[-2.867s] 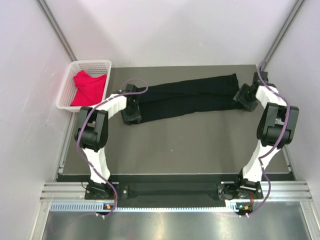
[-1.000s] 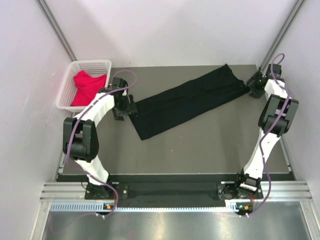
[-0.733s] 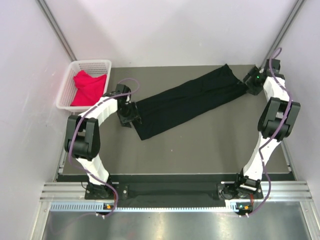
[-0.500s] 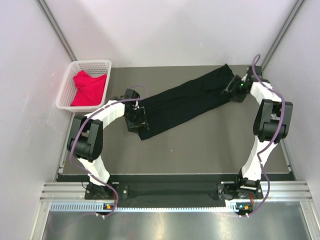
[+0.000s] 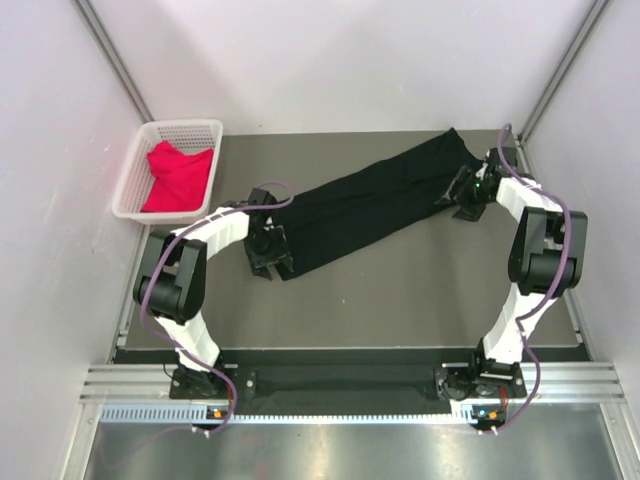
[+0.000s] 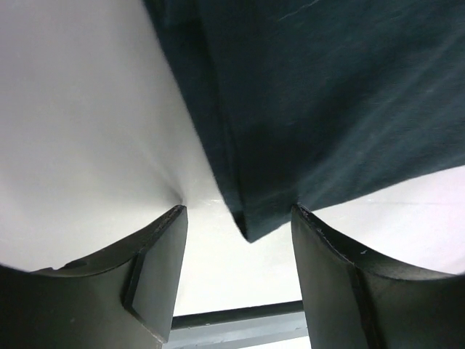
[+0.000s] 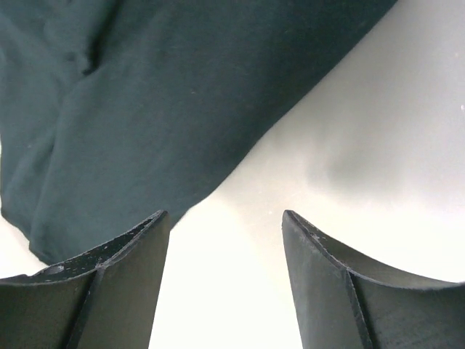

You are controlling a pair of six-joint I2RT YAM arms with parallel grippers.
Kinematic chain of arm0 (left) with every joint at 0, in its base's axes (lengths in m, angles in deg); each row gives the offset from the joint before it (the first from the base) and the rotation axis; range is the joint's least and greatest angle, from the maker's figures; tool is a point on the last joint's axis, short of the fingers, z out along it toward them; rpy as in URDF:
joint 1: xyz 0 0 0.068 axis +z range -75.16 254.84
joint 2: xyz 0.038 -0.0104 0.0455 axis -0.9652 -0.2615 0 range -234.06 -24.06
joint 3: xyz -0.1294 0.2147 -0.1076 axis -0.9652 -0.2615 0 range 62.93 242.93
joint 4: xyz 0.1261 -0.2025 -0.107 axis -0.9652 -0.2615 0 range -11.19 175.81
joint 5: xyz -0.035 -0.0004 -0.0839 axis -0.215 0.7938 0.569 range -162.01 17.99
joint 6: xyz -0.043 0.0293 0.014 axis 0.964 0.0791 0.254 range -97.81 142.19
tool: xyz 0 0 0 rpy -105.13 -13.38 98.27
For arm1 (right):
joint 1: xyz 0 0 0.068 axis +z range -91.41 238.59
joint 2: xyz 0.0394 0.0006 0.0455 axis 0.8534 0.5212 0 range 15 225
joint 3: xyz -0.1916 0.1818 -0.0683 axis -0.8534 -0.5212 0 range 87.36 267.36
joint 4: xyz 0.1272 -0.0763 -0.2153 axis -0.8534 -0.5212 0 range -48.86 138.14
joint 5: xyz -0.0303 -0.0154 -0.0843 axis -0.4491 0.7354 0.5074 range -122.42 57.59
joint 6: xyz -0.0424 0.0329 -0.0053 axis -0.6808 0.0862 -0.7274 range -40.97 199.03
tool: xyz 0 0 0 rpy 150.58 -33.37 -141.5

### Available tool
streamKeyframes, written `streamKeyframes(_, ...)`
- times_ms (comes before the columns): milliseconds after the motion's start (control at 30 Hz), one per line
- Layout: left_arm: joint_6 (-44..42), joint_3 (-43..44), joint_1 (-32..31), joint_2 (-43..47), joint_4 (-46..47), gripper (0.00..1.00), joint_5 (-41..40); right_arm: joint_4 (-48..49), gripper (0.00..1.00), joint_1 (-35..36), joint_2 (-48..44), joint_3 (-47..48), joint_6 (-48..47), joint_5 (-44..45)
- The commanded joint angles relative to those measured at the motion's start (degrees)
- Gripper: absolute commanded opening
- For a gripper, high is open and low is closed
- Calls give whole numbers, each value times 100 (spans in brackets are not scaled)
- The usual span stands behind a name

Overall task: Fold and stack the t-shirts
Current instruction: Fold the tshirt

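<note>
Since we have swung back inward, our left gripper [image 6: 236, 218] and right gripper [image 7: 225, 218] hover, jaws apart, at the ends of the black shirt [image 5: 370, 205]; a regrasp seems next.

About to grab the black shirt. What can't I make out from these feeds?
- Top view: left gripper covers the black t-shirt's near corner; fingertip contact unclear.
- Top view: right gripper hides the far end likewise.
- Wrist views: shirt cut off by frame edges.
- Top view: basket wall hides the red-pink t-shirt's lower part.
</note>
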Motion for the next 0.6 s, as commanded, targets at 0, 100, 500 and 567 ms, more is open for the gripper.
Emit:
streamKeyframes(0, 150, -116, -8, 110, 42, 64, -128, 347, 63, 72, -391, -69, 27, 8)
streamKeyframes(100, 124, -204, -17, 101, 279, 57, -207, 338, 63, 133, -408, -113, -25, 69)
streamKeyframes(500, -87, -968, -201, 514, 676, 0, -32, 856, 63, 608, -136, 220, 334, 728)
streamKeyframes(567, -87, -1161, -280, 689, 676, 0, -5, 970, 63, 626, 4, 465, 466, 886)
